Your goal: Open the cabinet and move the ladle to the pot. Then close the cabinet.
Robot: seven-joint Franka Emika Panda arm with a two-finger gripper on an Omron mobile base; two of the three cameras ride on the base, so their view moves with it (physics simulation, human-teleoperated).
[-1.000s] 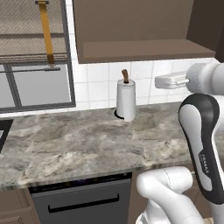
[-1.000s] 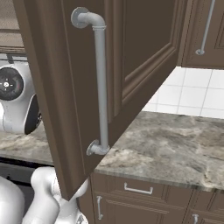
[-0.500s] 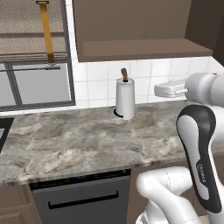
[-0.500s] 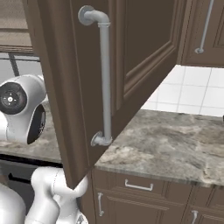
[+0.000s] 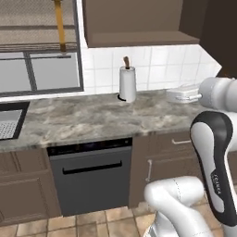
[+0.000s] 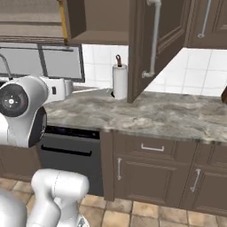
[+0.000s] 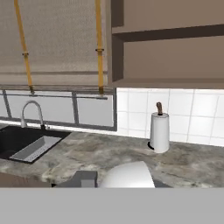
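Cabinet (image 6: 111, 20) open, door (image 6: 162, 42) swung out over the counter (image 6: 146, 113), bar handle (image 6: 155, 40) facing the room. End effector (image 5: 183, 95) fingers apart, a white rounded object between them, hovering above the counter right of the paper towel roll (image 5: 127, 83). Ladle not made out. Sink (image 7: 26, 144) far left.
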